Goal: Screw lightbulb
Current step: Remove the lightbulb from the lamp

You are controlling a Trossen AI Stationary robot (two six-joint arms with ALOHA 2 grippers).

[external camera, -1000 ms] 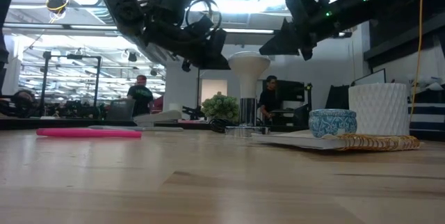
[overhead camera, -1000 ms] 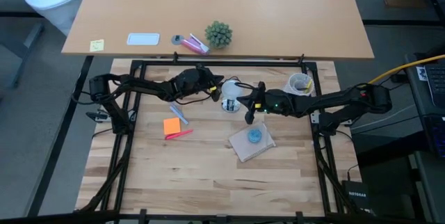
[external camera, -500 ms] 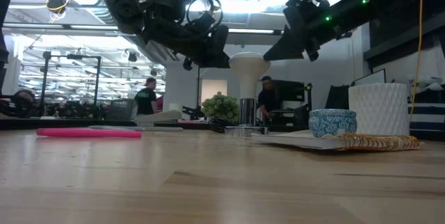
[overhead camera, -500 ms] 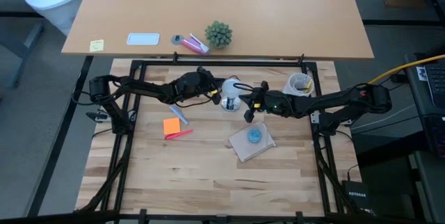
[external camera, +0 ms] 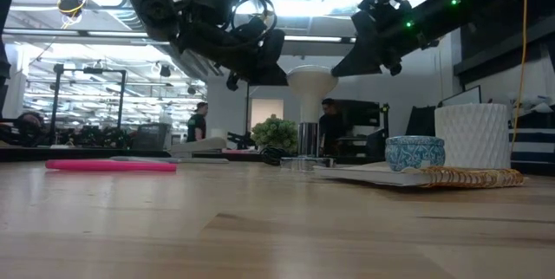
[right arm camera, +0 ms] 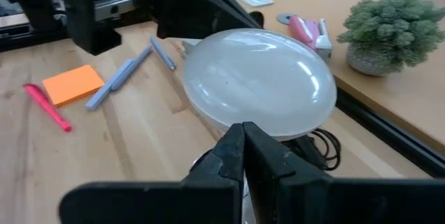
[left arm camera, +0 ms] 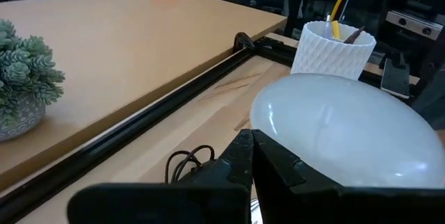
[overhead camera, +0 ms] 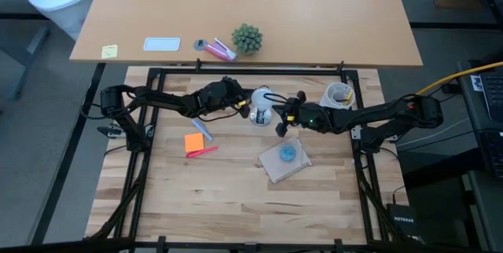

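While lightbulb stands base-down in socket near table centre, toward 12 o'clock, seating depth unclear. Left gripper at its 9, right gripper at 4; both clenched, empty. Tightening probably remains.

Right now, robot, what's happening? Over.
Left gripper and right gripper shut, flanking frosted white globe bulb. Bulb upright in its metal socket. Nothing in the way.

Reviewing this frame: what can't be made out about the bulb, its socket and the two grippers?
- Lightbulb screw base: blurred in the low view, covered by the globe in both wrist views.
- Contact between left gripper or right gripper and the globe: not resolvable.
- Socket: too small from above.
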